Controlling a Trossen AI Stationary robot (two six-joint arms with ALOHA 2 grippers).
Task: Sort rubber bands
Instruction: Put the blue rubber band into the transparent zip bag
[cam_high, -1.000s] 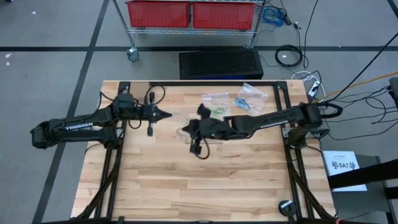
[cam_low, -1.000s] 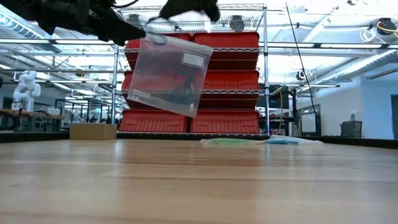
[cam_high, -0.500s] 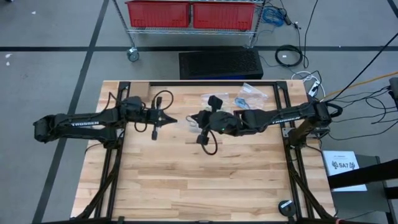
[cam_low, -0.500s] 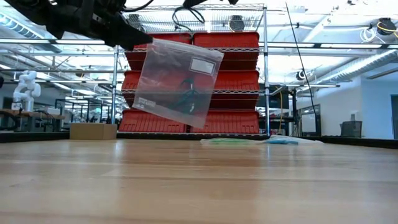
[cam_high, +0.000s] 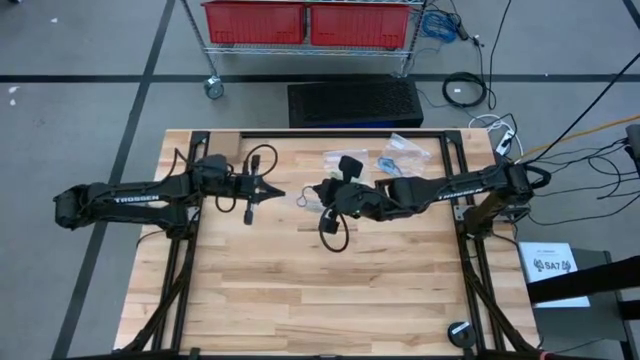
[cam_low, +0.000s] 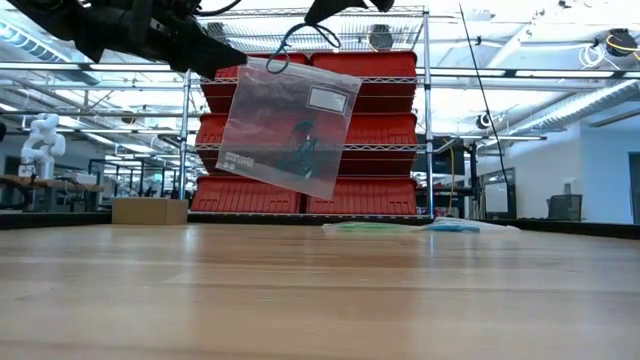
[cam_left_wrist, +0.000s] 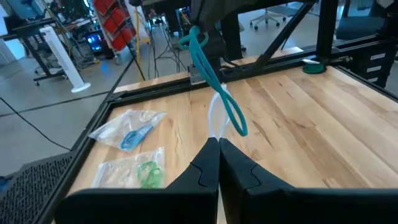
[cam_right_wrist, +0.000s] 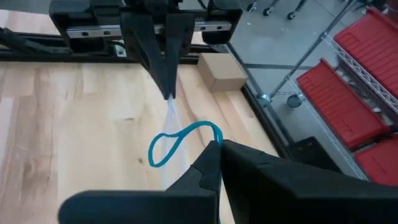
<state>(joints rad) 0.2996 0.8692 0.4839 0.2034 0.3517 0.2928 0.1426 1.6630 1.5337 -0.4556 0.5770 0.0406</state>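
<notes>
- Hanging in the air above the middle of the bench (cam_high: 300, 300), one clear plastic bag (cam_low: 288, 125) is held up by the left hand, tilted, with a white label near its upper corner.
- One teal rubber band (cam_left_wrist: 214, 81) is seen looped at the top edge of this bag; in the right wrist view the same band (cam_right_wrist: 180, 142) is shown as a single twisted loop.
- Dark bands are seen inside the raised bag in the low view; their number cannot be told.
- The left hand (cam_high: 276, 190) is closed, its fingers pinched on one top corner of the bag; in the left wrist view its two dark fingers (cam_left_wrist: 205, 165) are pressed together on the thin plastic edge.
- The right hand (cam_high: 312, 193) is closed as well, gripping the teal loop.
- Two more clear bags are laid flat at the far side of the bench: one (cam_left_wrist: 127, 130) holding blue bands and one (cam_left_wrist: 134, 171) holding bright green bands.
- These two bags are lying close together, well apart from the raised bag.
- Beyond the bench, a wire shelf rack with red bins (cam_low: 370, 130) is seen.
</notes>
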